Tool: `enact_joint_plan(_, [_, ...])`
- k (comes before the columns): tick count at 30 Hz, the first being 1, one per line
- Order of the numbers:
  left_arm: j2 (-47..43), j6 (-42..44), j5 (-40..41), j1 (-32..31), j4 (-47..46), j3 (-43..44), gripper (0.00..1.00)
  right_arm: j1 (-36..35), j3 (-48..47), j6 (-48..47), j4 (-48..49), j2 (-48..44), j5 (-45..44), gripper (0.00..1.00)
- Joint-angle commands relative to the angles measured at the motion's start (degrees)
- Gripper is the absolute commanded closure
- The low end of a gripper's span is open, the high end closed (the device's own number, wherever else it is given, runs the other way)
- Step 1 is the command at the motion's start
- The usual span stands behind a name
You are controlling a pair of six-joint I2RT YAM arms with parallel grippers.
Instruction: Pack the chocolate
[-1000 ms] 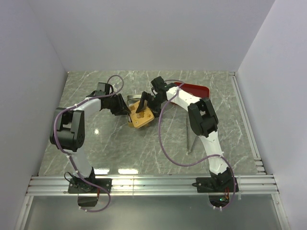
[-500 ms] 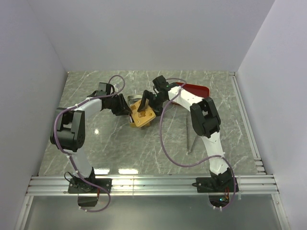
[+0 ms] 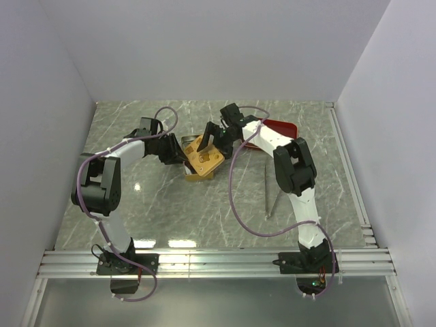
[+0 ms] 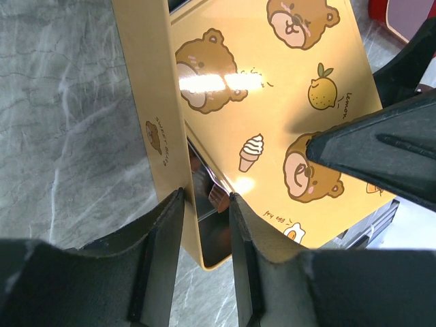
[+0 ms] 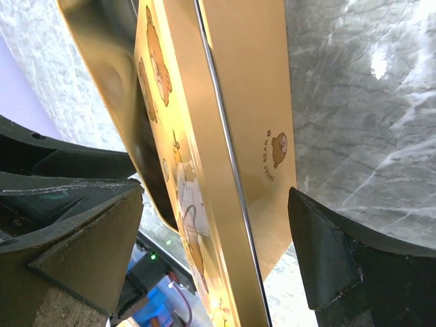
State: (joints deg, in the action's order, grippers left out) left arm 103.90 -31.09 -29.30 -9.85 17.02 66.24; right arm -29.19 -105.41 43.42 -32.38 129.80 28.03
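Note:
The gold tin (image 3: 196, 170) sits mid-table with the yellow bear-print lid (image 3: 204, 155) tilted over it. My left gripper (image 3: 180, 155) is closed on the tin's left wall (image 4: 153, 102), one finger outside and one inside (image 4: 204, 204). One reddish-brown chocolate lump (image 4: 218, 196) shows inside the tin under the lid's edge; any others are hidden. My right gripper (image 3: 214, 138) is open around the lid (image 5: 245, 136). One right finger (image 4: 371, 153) lies across the lid's printed face (image 4: 272, 88).
A red tray (image 3: 278, 128) lies behind the right arm, at the back right. A thin metal rod (image 3: 269, 194) lies on the marble to the right of the tin. White walls close in the left, back and right sides.
My right gripper has drawn back and up with the lid, which now stands more tilted over the tin. The left gripper has stayed on the tin wall.

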Motion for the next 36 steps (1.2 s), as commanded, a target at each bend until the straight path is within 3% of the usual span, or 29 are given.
enact_joint_plan(1, [-0.54,-0.11,-1.99,-0.44,-1.81,2.32,0.62,0.54,0.29,-1.67,0.57,-5.96,-2.80,0.07])
enact_joint_plan(17, [-1.24,-0.11,-1.90,-0.35,-1.63,1.70,0.62,1.59,4.50,-7.03,-1.46,-11.85,-12.38,0.09])
enact_joint_plan(20, [-1.24,-0.20,-1.90,-0.44,-1.81,1.79,0.61,1.50,5.82,-7.73,-1.98,-12.72,-13.00,0.18])
enact_joint_plan(21, [-1.15,-0.28,-2.08,-0.44,-1.81,1.88,0.61,1.50,6.61,-7.91,-1.90,-12.90,-13.18,0.27])
enact_joint_plan(24, [-0.98,-0.55,-2.51,-0.44,-2.07,2.05,0.60,1.33,7.75,-8.17,-1.55,-13.87,-13.09,0.41])
enact_joint_plan(27, [-0.98,-0.55,-2.52,-0.52,-2.16,2.14,0.58,0.80,7.85,-8.79,-2.51,-14.13,-13.79,0.49])
enact_joint_plan(36, [-0.80,-0.73,-2.96,-0.87,-2.86,1.88,0.50,-0.08,9.25,-9.05,-2.07,-14.57,-12.13,0.59])
